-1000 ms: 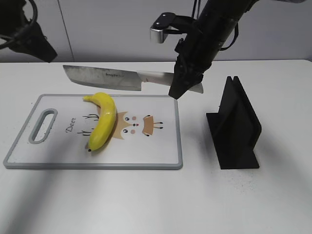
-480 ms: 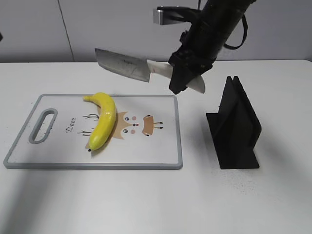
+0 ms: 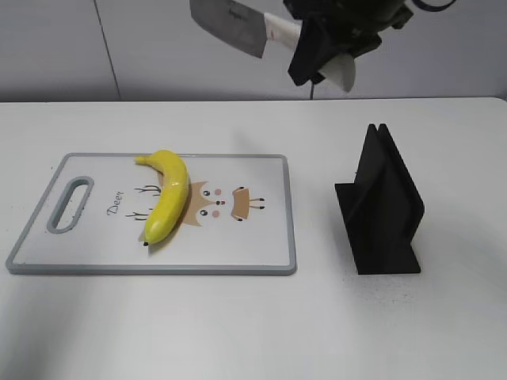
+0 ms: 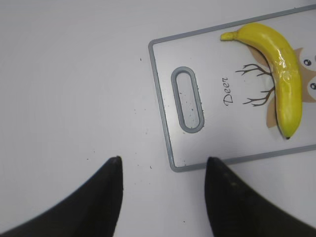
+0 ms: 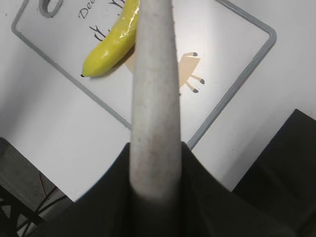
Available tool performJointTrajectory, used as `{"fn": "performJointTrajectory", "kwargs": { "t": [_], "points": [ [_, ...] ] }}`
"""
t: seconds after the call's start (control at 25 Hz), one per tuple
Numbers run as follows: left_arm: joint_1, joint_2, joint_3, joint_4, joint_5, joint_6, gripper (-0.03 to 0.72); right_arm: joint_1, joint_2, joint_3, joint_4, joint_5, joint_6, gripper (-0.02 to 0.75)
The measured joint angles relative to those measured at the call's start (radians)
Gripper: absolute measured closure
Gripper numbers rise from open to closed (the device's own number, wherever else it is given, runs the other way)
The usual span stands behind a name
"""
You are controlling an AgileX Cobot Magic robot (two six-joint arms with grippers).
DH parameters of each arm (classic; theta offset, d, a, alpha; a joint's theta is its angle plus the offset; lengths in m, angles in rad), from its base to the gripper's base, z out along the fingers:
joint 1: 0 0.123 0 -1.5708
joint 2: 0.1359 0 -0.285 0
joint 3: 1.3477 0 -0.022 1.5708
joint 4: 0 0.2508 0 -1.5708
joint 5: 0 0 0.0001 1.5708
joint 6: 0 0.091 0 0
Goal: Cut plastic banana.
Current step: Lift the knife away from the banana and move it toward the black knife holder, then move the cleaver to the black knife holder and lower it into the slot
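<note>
Since a second ago I have raised the cleaver (image 3: 230,24), right gripper (image 3: 317,55) clamped on its handle, high above the cutting board (image 3: 269,170). Plastic banana (image 3: 168,196) lies there uncut: light, glossy, likely slippery; steady mid-body. Left gripper (image 4: 163,165) gapes empty.

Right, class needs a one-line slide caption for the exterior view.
Right gripper holds a cleaver high above the plastic banana lying uncut on the cutting board.
</note>
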Motion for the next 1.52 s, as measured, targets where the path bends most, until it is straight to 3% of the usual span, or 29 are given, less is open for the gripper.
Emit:
{"fn": "performJointTrajectory", "kwargs": {
  "t": [0.32,0.84,1.52],
  "points": [
    [0.0,-0.244,0.212,0.008,0.003,-0.008,0.177,0.0,-0.123,0.15,-0.049,-0.011,0.094,0.554],
    [0.0,-0.694,0.463,0.008,0.006,-0.046,0.178,0.0,-0.412,0.497,-0.107,-0.201,0.153,0.554],
    [0.0,-1.275,0.755,0.0,0.007,-0.046,0.178,0.0,-0.535,0.538,-0.128,-0.183,0.247,0.554]
  ]
}}
